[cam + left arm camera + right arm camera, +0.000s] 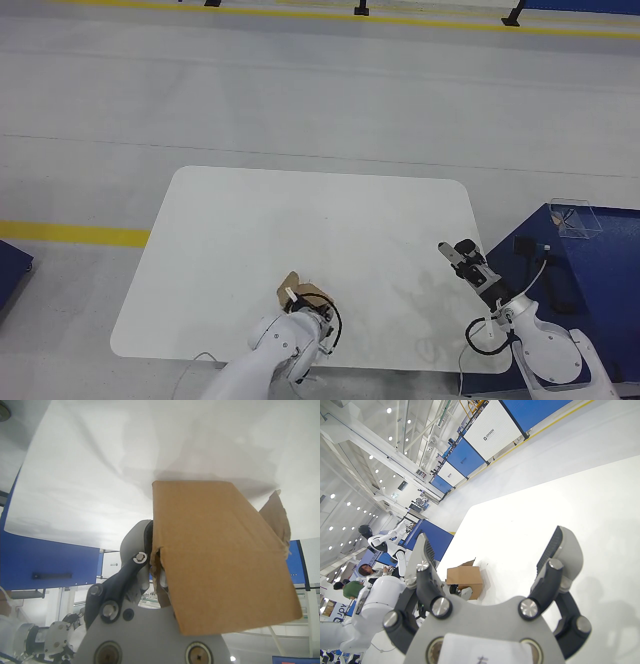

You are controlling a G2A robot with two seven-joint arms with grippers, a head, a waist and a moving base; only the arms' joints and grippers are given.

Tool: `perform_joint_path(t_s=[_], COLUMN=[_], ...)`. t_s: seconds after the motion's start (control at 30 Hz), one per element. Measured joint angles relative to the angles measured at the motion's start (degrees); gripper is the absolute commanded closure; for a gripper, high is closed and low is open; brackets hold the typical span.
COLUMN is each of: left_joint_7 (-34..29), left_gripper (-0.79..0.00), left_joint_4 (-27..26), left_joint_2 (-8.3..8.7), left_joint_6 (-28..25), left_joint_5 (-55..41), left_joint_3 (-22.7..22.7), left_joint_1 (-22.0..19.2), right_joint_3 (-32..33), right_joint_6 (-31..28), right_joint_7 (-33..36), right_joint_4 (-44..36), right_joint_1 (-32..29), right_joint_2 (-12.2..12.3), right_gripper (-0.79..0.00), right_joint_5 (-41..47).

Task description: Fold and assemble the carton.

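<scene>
Hall notes:
- White desk (300, 220) with rounded corners is sitting on a pale grey floor (300, 90).
- 1 yellow floor line (70, 233) is running up to the desk's left edge. A 2nd yellow line (400, 18) is crossing the far floor.
- Blue cabinet (590, 285) is standing just beside the desk's right edge, carrying a clear box (575, 215).
- Blue and white partition panels (492, 437) are lining the hall.
- Rows of round ceiling lights (389, 410) are glowing overhead.
</scene>
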Motion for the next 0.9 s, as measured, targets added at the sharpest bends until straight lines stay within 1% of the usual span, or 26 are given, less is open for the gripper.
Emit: perform_joint_path(t_s=[0.13,0.23,0.33,0.4,0.43,0.53,0.57,0.63,0.67,0.73,0.77,0.83,0.9], left_joint_7=[-2.25,-3.01,-5.10,-7.59,-8.59,-12.55,-14.96,-19.43,-23.40,-30.05,-33.76,-38.53,-43.41], left_gripper=[-0.785,-0.785,-0.785,-0.785,-0.785,-0.785,-0.785,-0.785,-0.785,-0.785,-0.785,-0.785,-0.785], left_joint_4=[-0.50,-2.46,-7.30,-11.85,-13.94,-21.24,-23.82,-26.58,-27.73,-28.05,-27.35,-25.63,-23.57], left_joint_2=[-0.55,-0.62,-0.32,0.36,0.75,2.44,3.21,4.39,5.11,6.15,6.77,7.43,8.03], left_joint_6=[-0.14,0.40,2.49,3.79,4.55,9.68,12.45,17.41,20.64,24.93,27.33,28.25,26.92], left_joint_5=[1.62,3.50,5.97,9.89,11.79,19.05,22.11,26.95,29.73,34.11,38.16,43.40,48.92], left_joint_3=[1.23,1.98,2.20,1.37,0.84,-1.27,-2.25,-3.77,-4.85,-6.72,-7.85,-9.38,-10.15], left_joint_1=[0.05,1.50,3.59,5.89,7.22,12.30,14.45,17.31,18.78,20.03,20.46,21.46,22.32], right_joint_3=[0.00,0.00,0.00,0.00,0.00,0.00,0.00,0.00,0.00,0.00,0.00,0.00,0.00], right_joint_6=[0.00,0.00,0.00,0.00,0.00,0.00,0.00,0.00,0.00,0.00,0.00,0.00,0.00], right_joint_7=[0.00,0.00,0.00,0.00,0.00,0.00,0.00,0.00,0.00,0.00,0.00,0.00,0.00], right_joint_4=[0.00,0.00,0.00,0.00,0.00,0.00,0.00,0.00,0.00,0.00,0.00,0.00,0.00], right_joint_1=[0.00,0.00,0.00,0.00,0.00,0.00,0.00,0.00,0.00,0.00,0.00,0.00,0.00], right_joint_2=[0.00,0.00,0.00,0.00,0.00,0.00,0.00,0.00,0.00,0.00,0.00,0.00,0.00], right_gripper=[-0.785,-0.785,-0.785,-0.785,-0.785,-0.785,-0.785,-0.785,-0.785,-0.785,-0.785,-0.785,-0.785], right_joint_5=[0.00,0.00,0.00,0.00,0.00,0.00,0.00,0.00,0.00,0.00,0.00,0.00,0.00])
